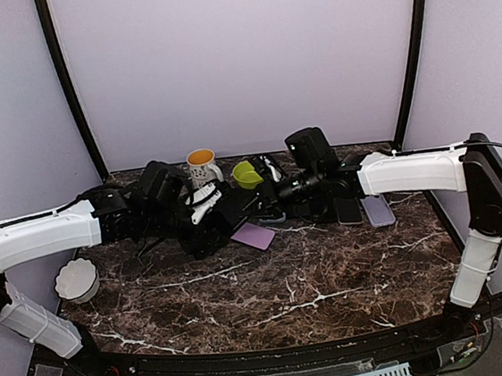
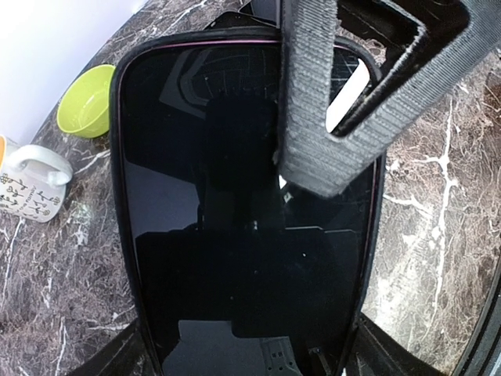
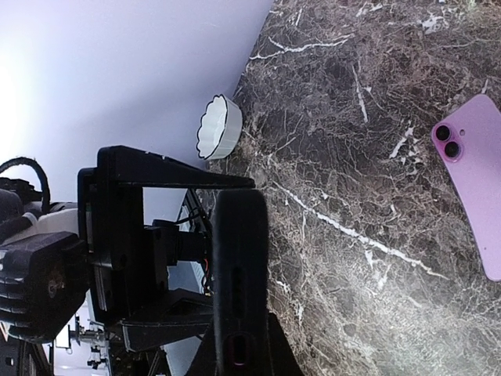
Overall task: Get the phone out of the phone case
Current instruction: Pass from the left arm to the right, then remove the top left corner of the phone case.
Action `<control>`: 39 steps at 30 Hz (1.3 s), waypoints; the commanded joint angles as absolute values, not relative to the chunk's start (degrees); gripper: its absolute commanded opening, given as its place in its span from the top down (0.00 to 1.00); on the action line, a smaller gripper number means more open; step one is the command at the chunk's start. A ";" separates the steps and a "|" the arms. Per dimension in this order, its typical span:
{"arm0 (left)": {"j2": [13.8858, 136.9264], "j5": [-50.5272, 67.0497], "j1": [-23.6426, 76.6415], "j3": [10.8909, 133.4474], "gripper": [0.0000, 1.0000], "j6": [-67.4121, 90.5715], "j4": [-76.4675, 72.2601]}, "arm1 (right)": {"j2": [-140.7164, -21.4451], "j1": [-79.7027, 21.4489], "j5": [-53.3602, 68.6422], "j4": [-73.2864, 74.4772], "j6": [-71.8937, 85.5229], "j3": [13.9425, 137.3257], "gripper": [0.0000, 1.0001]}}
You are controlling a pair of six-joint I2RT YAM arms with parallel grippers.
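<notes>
**Fingers, left** (image 2: pixel 380 352): spread wide and set against the two long sides of the phone case (image 3: pixel 239 251) near its lower end. The spread matches the width of the case, but this reads as a release and not a hold. Purpose, as judged: to let go of the item now that the other arm holds it.

**Fingers, right** (image 2: pixel 309 102): drawn together to a thin pinch at the upper right corner of the case, with one grey pad lying across the glass. The opposing pad is hidden behind. Whether the pinch takes the case lip alone or case and handset together cannot be told.

**Phone** (image 2: pixel 235 235): dark screen facing the left wrist camera, seated in the case with a pink rim showing round its edge. It hangs in the air between the two arms, over the back of the tabletop. Not yet out.

**Step in hand, as judged:** passing the cased phone from the left gripper to the right.

**Other items:**
- mug (image 1: pixel 202 164) and green bowl (image 1: pixel 248 174), behind
- white fluted bowl (image 1: pixel 76 280), at left
- lilac handset or case (image 1: pixel 254 235), lying flat beneath the arms
- a dark handset (image 1: pixel 349 209) and a pale one (image 1: pixel 378 210), at right
</notes>
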State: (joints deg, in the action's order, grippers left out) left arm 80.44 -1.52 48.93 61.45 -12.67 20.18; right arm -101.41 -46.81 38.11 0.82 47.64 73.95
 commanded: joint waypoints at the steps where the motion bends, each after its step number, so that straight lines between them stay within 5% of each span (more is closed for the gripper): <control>1: 76.70 -1.67 49.12 60.90 0.05 -13.70 16.03 | -99.74 -47.15 41.37 3.16 43.24 75.43 0.98; 10: 62.66 10.42 49.09 47.83 0.01 -22.49 7.91 | -91.43 -46.76 39.04 1.50 18.61 70.94 1.00; 20: 47.21 26.92 49.05 35.63 0.01 -35.50 3.31 | -71.57 -47.45 41.30 -28.66 -12.90 43.19 1.00; 26: 47.43 36.31 49.04 32.59 0.09 -45.61 4.36 | -70.35 -48.43 50.83 -11.42 -37.05 46.21 1.00; 39: 51.03 45.28 49.20 32.48 0.24 -50.86 5.54 | -73.25 -51.78 54.49 2.80 -51.41 54.04 1.00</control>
